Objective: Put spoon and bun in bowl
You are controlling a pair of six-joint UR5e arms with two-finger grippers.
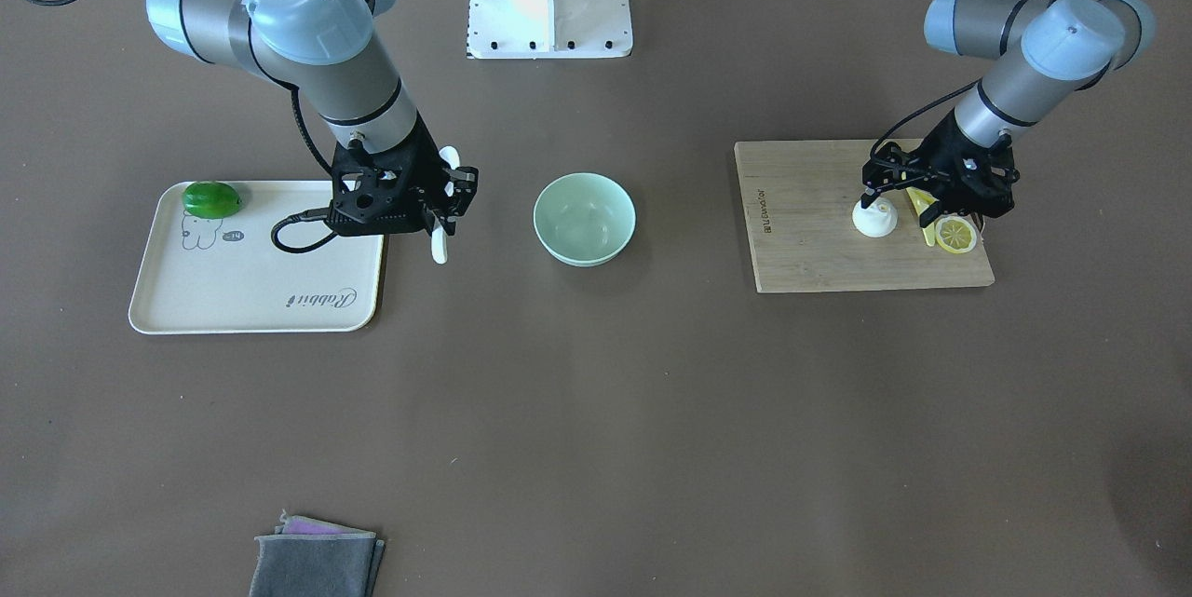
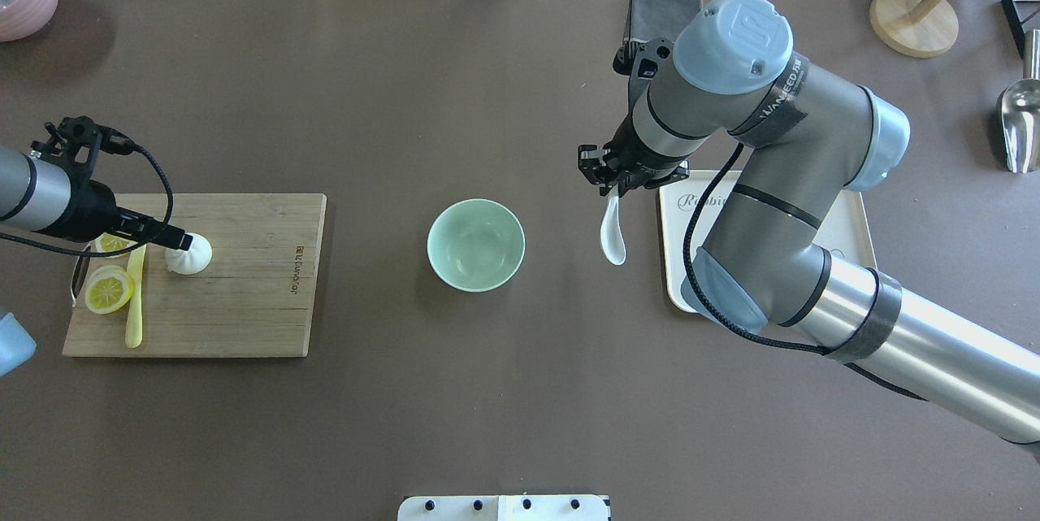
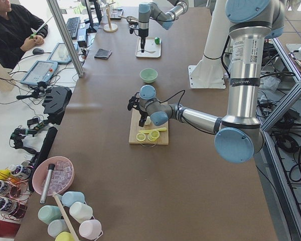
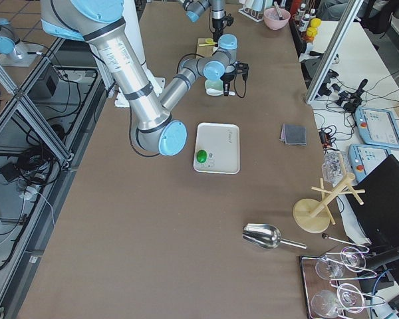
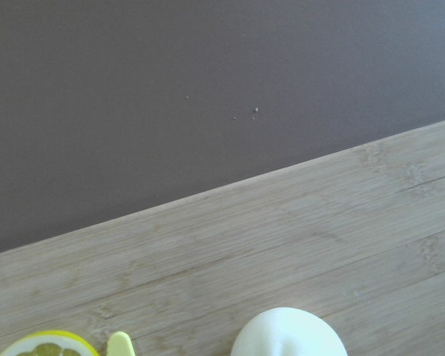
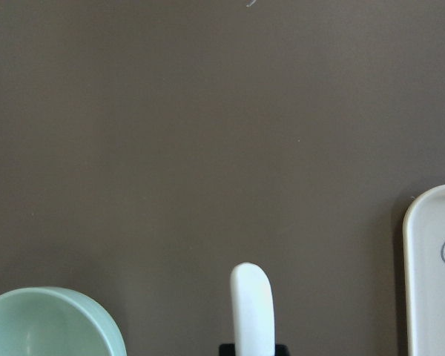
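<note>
Spoon (image 2: 613,238): clamped in right tool (image 2: 609,184), hanging just right of bowl (image 2: 475,249); may swing or drop short.
Bun (image 2: 189,254): well left of bowl, at left tool (image 2: 183,243), which is still open; may squash or roll.

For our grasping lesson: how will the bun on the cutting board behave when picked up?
The bun looks round and smooth, so it may roll or slip. Its pinched top suggests soft dough; squeezing hard might dent it.

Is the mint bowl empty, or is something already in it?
Empty: the bowl shows bare inside; the spoon hangs in the right gripper, the bun sits on the board.
</note>
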